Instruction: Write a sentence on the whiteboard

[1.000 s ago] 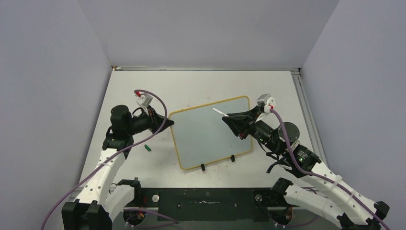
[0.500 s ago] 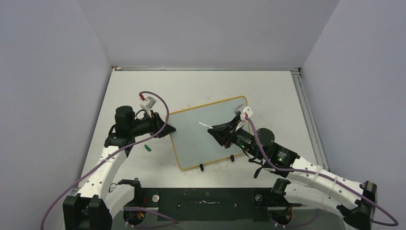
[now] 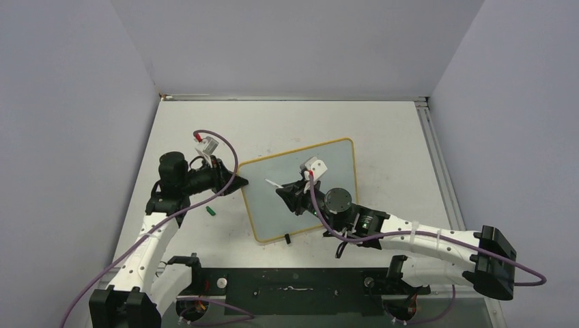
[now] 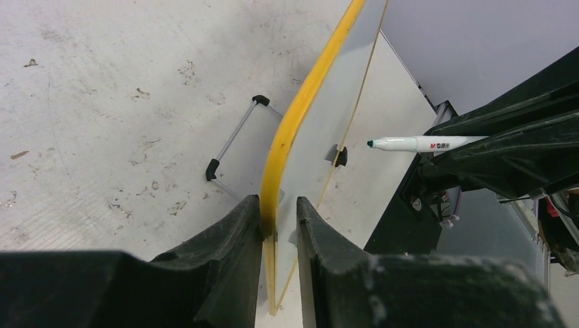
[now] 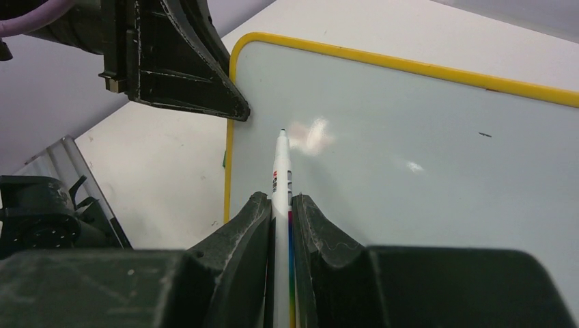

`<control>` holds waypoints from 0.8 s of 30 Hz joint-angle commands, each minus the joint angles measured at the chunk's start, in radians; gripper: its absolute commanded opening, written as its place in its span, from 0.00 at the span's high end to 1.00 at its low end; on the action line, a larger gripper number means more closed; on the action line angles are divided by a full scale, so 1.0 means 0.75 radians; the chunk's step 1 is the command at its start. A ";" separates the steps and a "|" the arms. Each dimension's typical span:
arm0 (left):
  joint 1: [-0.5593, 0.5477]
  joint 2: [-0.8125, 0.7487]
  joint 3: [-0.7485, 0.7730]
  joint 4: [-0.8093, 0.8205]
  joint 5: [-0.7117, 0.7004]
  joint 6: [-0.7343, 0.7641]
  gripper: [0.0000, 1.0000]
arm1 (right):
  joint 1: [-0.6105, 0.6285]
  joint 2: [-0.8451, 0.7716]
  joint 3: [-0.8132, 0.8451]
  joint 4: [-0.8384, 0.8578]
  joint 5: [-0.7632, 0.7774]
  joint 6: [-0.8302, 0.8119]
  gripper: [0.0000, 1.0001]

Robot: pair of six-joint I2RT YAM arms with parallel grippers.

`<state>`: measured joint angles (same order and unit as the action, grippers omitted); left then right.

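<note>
On table (image 3: 287,123), whiteboard (image 3: 338,160) lies lengthwise left-right, slightly skewed.

Even, diffuse overhead lighting; shadows on the surface (image 3: 382,130) faint and soft. Right wrist view: white glare patch on the whiteboard (image 5: 423,157). Wrist views: nearest foreground slightly soft.

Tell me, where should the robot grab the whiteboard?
Probably the thin yellow left edge of the whiteboard, coming from the left, one finger on each face. The board is wide and flat, so only its rim fits between fingers. The left gripper straddles it there.
</note>
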<state>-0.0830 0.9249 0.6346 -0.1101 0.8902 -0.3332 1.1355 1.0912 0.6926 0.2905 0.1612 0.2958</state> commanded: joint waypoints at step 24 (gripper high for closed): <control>-0.002 -0.057 -0.012 -0.005 0.049 0.143 1.00 | 0.067 0.182 0.136 0.319 0.098 -0.122 0.95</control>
<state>-0.0822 0.8974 0.6277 -0.1169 0.9207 -0.2680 1.1790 1.2148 0.7437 0.4358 0.2207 0.2195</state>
